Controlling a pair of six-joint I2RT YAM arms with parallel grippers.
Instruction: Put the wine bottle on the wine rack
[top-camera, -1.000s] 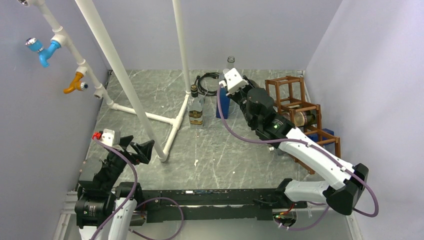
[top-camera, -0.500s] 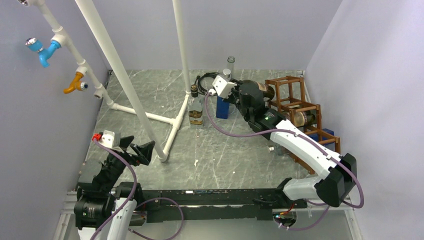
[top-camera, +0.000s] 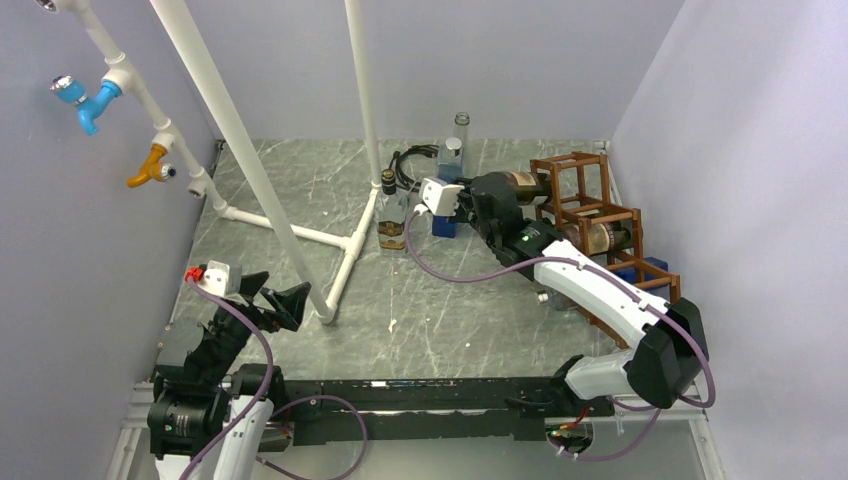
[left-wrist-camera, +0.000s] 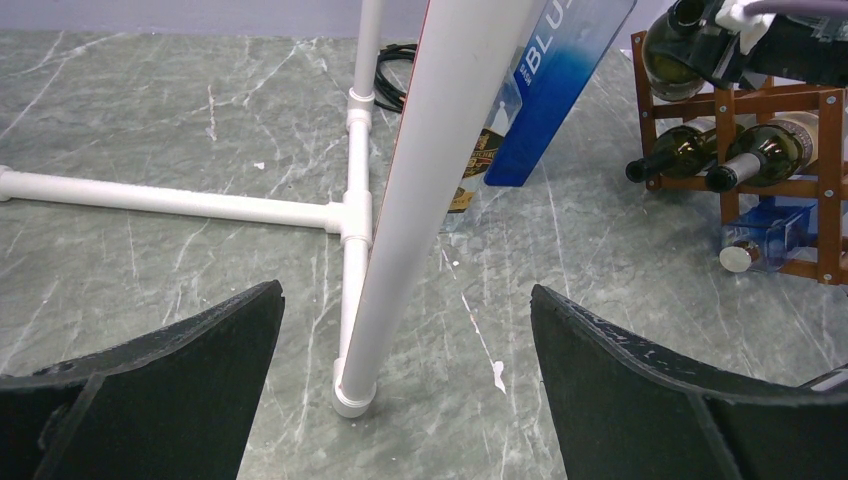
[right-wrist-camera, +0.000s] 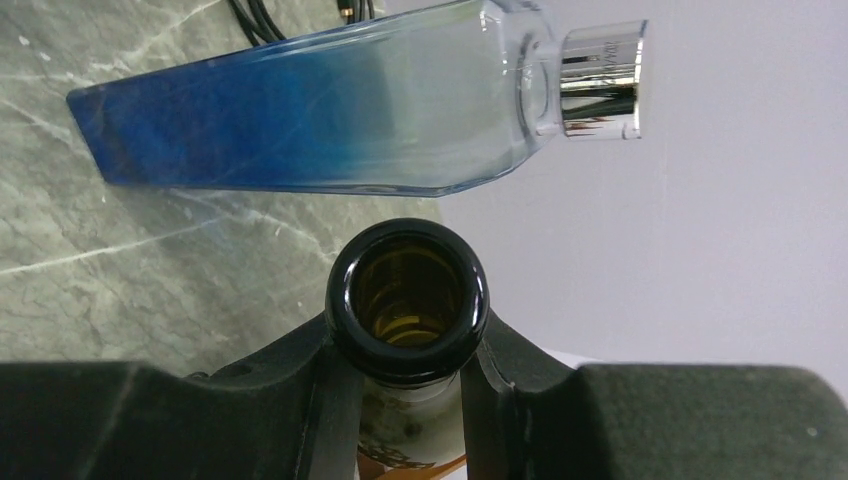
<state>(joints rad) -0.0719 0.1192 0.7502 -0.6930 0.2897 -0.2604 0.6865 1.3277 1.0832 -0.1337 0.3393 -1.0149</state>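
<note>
Wine bottle (top-camera: 522, 183): dark glass, lying roughly level above the worktop, its body pointing toward the top cell of the rack. The right wrist view looks straight into its open mouth (right-wrist-camera: 408, 288).
Right claw (top-camera: 488, 203): closed on the wine bottle's neck, one finger (right-wrist-camera: 325, 385) on either side just below the lip.
Wine rack (top-camera: 600, 213): reddish-brown frame of stepped square cells at the worktop's right rear. Whether the held bottle has entered the top cell cannot be told.
Racked bottles (left-wrist-camera: 765, 152): two dark bottles lie side by side in the middle row, necks facing out. A clear bottle (left-wrist-camera: 768, 236) with a white cap lies in a lower cell.
Blue bottle (top-camera: 447, 188): tall, square-sided, blue fading to clear, silver cap, standing just beside the right claw.
Labelled bottle (top-camera: 392, 218): small and clear, standing left of the blue bottle, at the foot of the pipe frame.
Black cable (top-camera: 412, 165): coiled behind those two bottles.
Pipe frame (top-camera: 255, 160): white tubing, with a T-shaped base on the worktop.
Left claw (top-camera: 275, 300): spread wide with nothing between its fingers, high above the worktop at the near left, facing the frame's slanted pipe.
Worktop (top-camera: 430, 300): grey, marble-patterned.
</note>
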